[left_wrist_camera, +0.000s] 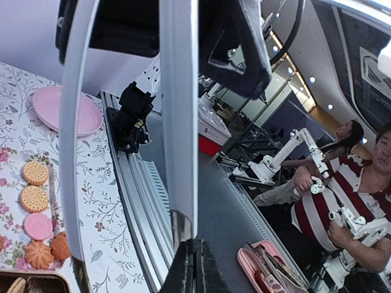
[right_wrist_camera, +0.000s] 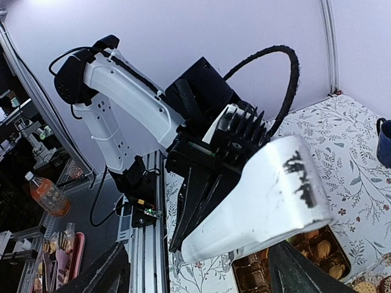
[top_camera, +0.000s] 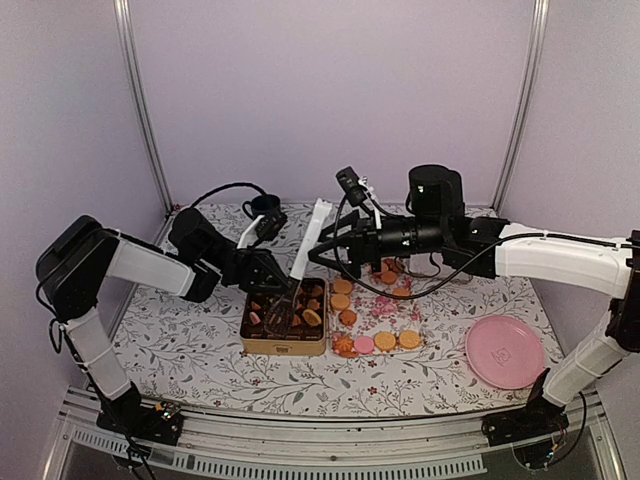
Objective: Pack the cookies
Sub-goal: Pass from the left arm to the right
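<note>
Several round cookies (top_camera: pixel 385 341) lie loose on the table right of a gold tin (top_camera: pixel 250 345), mostly orange with one pink. More cookies (top_camera: pixel 312 317) fill the tin. My left gripper (top_camera: pixel 268 268) is shut on the metal arm (left_wrist_camera: pixel 183 122) of a pair of tongs, whose tips reach down into the tin. In the left wrist view the jaws (left_wrist_camera: pixel 195 247) are pressed together on that arm. The tongs' white handle end (right_wrist_camera: pixel 263 195) points up. My right gripper (top_camera: pixel 320 252) stands open around the handle (top_camera: pixel 312 235), its fingers (right_wrist_camera: pixel 101 274) wide apart and clear of it.
A pink plate (top_camera: pixel 505 352) lies at the near right, also in the left wrist view as the pink plate (left_wrist_camera: pixel 64 110). A dark mug (top_camera: pixel 262 205) stands at the back. Both arms crowd over the tin. The table's metal rail (left_wrist_camera: pixel 131 183) runs along the near edge.
</note>
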`<state>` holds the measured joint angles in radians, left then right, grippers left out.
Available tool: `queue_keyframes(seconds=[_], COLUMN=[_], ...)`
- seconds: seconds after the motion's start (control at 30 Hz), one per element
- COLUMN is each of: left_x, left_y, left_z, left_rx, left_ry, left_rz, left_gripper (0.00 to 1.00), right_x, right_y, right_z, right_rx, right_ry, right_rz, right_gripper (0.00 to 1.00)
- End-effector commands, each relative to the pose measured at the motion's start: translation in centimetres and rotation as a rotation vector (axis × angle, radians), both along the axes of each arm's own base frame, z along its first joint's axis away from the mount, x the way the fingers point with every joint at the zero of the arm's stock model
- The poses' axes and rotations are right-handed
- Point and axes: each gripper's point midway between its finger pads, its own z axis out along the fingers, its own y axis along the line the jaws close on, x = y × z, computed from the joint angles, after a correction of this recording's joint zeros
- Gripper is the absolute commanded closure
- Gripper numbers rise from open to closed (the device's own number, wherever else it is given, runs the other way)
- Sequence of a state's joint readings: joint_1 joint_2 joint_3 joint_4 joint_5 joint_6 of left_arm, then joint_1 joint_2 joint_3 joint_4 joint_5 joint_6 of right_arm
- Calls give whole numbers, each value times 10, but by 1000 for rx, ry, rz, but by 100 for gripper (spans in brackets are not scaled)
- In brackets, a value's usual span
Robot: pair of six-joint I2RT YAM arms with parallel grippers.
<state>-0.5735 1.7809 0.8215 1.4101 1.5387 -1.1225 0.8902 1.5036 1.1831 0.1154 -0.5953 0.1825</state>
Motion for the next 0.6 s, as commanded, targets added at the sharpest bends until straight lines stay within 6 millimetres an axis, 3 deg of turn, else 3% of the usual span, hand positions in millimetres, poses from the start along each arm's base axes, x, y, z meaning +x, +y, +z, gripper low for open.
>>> queue_keyframes(seconds=[0.0,0.07,0.1,0.17,0.3,0.57], left_x=[11,31,53,66,64,31], left_y=[3,-6,-16,-26,-10,-4], left_z=[19,21,21,5,15,19], left_rx=[-33,-8,36,164,161,142], left_ry=[-34,-18,-37,-172,-188,-219], left_rz=[58,135,237,306,302,224], left_gripper=[100,100,100,100,100,100], right_x=[-7,-7,-6,-2,-1,8], right_y=[9,9,7,3,-1,-16], right_z=[-8,-10,-10,-8,-3,6], right_rx=[6,12,18,29,50,75], right_ry=[2,14,16,20,18,-5], right_rz=[79,91,90,78,69,3], right_gripper=[22,23,23,23,22,17])
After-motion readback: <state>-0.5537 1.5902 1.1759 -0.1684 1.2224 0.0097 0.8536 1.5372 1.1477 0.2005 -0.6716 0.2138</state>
